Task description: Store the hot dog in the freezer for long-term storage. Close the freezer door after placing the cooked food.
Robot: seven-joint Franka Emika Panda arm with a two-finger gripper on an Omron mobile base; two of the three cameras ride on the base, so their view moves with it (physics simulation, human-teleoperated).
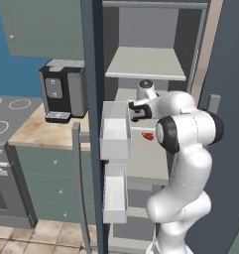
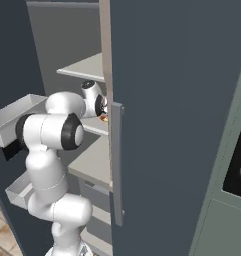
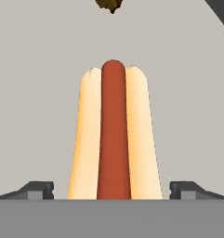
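1. We reach our arm [image 1: 183, 149] into the open freezer [image 1: 150, 64], with the hand over a pale shelf [image 1: 146, 158] at mid height.
2. In the hand view the hot dog [image 3: 113, 135] lies on that pale shelf, running lengthwise away from the camera, the red sausage between the two halves of the tan bun.
3. Our fingers [image 3: 39, 189] stand apart, one on each side of the hot dog's near end; neither tip touches the bun, and a strip of shelf shows between each tip and the bun.
4. A small dark scrap [image 3: 111, 4] sits on the shelf beyond the far end of the hot dog.
5. In the left base view a red item [image 1: 148, 136] shows on the shelf just beside our elbow; we cannot tell what it is.
6. The freezer door [image 1: 93, 124] stands open to our left, its white bins [image 1: 115, 131] facing the arm.
7. A black coffee machine [image 1: 63, 92] sits on the bench [image 1: 39, 131] left of the door.
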